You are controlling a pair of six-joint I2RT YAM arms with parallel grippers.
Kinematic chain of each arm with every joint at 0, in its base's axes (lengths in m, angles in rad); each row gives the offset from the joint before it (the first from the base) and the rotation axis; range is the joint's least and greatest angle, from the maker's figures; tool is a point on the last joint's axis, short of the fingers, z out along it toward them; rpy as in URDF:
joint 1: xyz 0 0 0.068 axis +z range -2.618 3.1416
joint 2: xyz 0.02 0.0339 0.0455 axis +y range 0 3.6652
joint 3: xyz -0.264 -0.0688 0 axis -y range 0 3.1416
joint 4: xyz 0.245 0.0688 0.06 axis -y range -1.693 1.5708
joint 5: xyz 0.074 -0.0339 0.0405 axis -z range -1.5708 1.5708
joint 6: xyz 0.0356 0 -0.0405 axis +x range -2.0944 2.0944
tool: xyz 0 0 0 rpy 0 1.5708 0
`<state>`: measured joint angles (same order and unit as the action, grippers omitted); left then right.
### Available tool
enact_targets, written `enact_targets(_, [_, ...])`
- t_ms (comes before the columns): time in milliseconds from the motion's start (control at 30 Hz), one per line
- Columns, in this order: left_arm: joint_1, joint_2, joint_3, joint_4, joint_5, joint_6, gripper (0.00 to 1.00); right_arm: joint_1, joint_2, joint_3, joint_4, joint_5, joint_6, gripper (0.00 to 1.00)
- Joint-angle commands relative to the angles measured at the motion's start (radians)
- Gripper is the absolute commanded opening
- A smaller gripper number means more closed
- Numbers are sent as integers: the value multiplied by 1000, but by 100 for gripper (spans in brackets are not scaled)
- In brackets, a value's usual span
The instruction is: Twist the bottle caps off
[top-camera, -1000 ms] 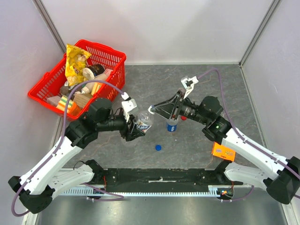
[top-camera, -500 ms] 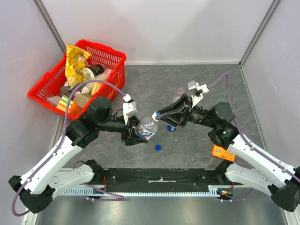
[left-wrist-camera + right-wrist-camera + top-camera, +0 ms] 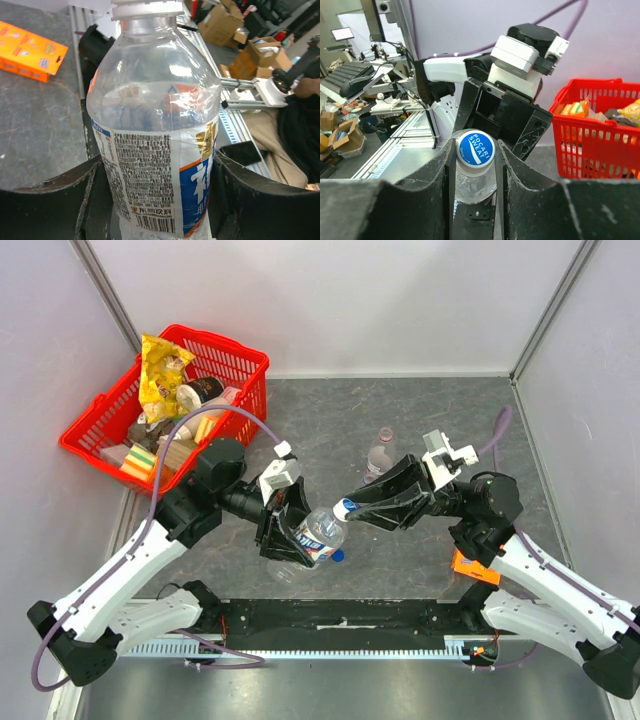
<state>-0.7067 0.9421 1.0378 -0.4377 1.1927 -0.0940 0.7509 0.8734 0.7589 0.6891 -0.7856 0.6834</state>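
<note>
Layout, left to right: one red basket (image 3: 225, 343) of snacks stands at the far left, well apart from the work and not part of it. The left gripper (image 3: 157, 195) comes next. Its fingers are closed on the label band of the held bottle (image 3: 320, 535), one against each side of the body, as the left wrist view shows. The bottle is lifted clear of the table and tilted, base toward the left arm and neck rising toward the right.

At the neck sits the white cap with blue centre (image 3: 475, 147), not yet off. The right gripper (image 3: 355, 510) meets it head-on, with a finger pressed to each side of the cap rim in a pinch. In the right wrist view the cap face looks straight back at the camera. I judge from this that the bottle's long axis runs nearly in line with the right gripper's own reach. On that reading, a roll of the right wrist should turn the cap about its thread while the left arm holds the body against it. The right arm alone is at the cap, and the left arm alone is at the body.

Count from the overhead view:
- Bottles seen: two, the held one and a standing bottle (image 3: 378, 455) just beyond the right fingers. A third is not visible.
- Caps seen: two, the one on the held bottle and a loose blue cap (image 3: 339, 556) on the table, partly under that bottle.
- The top of the standing bottle is too small to judge.
- One orange box (image 3: 474, 566) lies near the right arm.
</note>
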Motion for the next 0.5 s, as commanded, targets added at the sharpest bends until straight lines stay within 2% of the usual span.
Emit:
enact_targets(0, [-4,-5,13,181,232,-108,19,-1,-10,-18,111,-78,8,0])
enact_targets(167, [-4,14,13,197,263,-136,19,-1,-14,-39,210,-129,22,0])
enact_targets(267, [-4,21,10,197,265,-139,18,-1,-20,-41,213,-133,12,0])
enact_targets(400, [-4,20,4,198,249,-139,18,-1,-30,-32,162,-97,-13,1])
enact_targets(467, [-4,12,-4,191,222,-130,18,-1,-36,-14,81,-46,-37,7])
